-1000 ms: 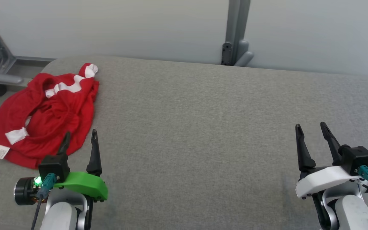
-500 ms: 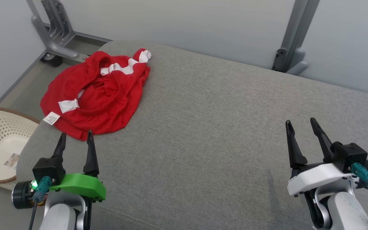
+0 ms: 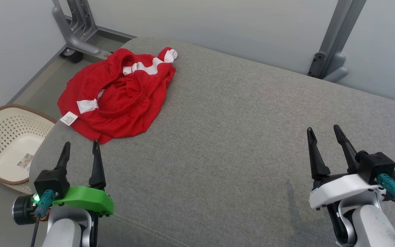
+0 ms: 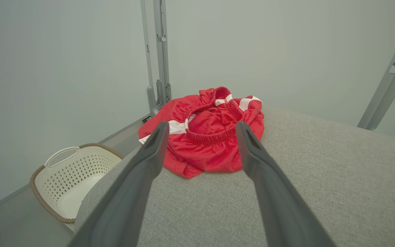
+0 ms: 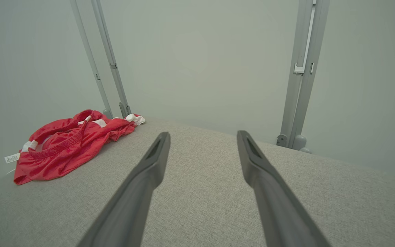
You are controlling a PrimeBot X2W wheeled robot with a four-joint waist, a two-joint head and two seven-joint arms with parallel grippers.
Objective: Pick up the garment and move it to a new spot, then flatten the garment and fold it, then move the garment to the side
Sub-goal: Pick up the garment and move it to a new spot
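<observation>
Nothing done yet: we saw the red garment lying crumpled at the far left corner of the counter. Our left tool gaped wide just short of that corner, and our right tool, equally wide and empty, sat well away from it. Pickup, flattening, folding and the move aside were all left to do.

A: Place type?
B: Robot lab booth, staged for laundry. Not a home.
A: Evidence?
B: Plain pale partition panels far beyond the fingertips. Grey metal post ahead of the right gripper. Frame foot on a caster, far ahead-left of the left gripper. Grey fabric-covered bench under both. Perforated cream laundry basket on the floor, just left of the left gripper.
</observation>
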